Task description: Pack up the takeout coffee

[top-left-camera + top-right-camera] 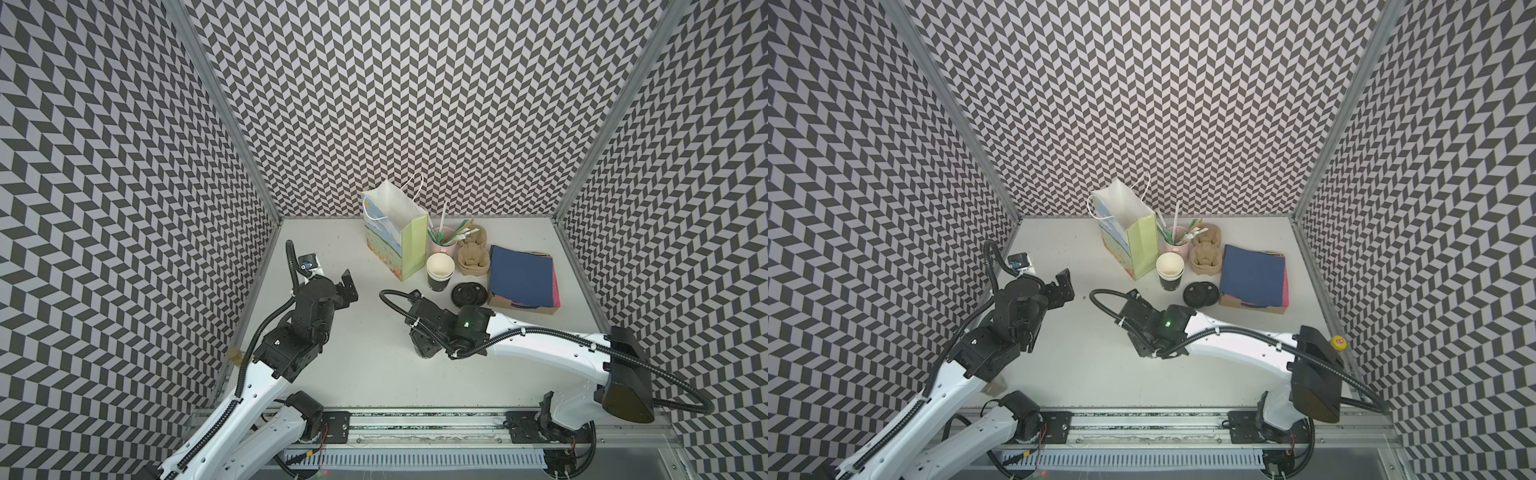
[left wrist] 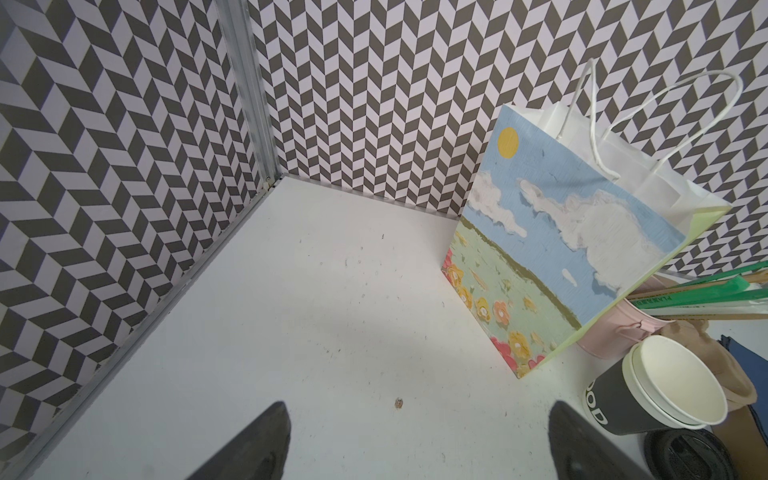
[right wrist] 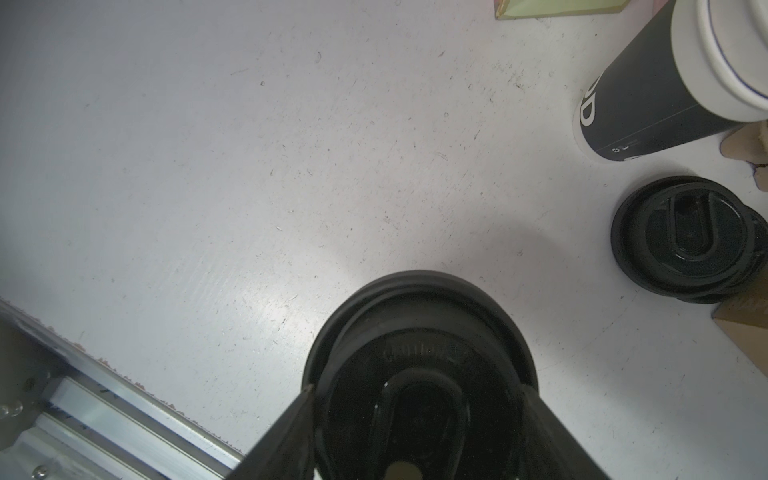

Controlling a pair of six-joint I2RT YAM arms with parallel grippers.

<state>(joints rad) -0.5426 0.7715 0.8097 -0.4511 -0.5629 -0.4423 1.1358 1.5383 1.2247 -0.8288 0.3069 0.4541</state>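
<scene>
Bare table (image 1: 353, 374) lies open to us at left and front. Mid-table our right gripper (image 3: 417, 390), clasping the takeout coffee (image 3: 419, 324), blocks passage. Back right, gift bag (image 1: 384, 245), stacked cups (image 1: 439, 270), lids (image 1: 468, 294) and box (image 1: 523, 308) crowd together.

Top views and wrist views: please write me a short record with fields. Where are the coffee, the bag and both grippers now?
takeout coffee: lid on, between the right gripper's fingers
right gripper: closed on the coffee's sides
left gripper: open, empty, facing the bag
gift bag: upright, mouth open, near the back wall
spare cups: stacked, no lid, beside the bag
spare lids: lying flat next to the cups
</scene>
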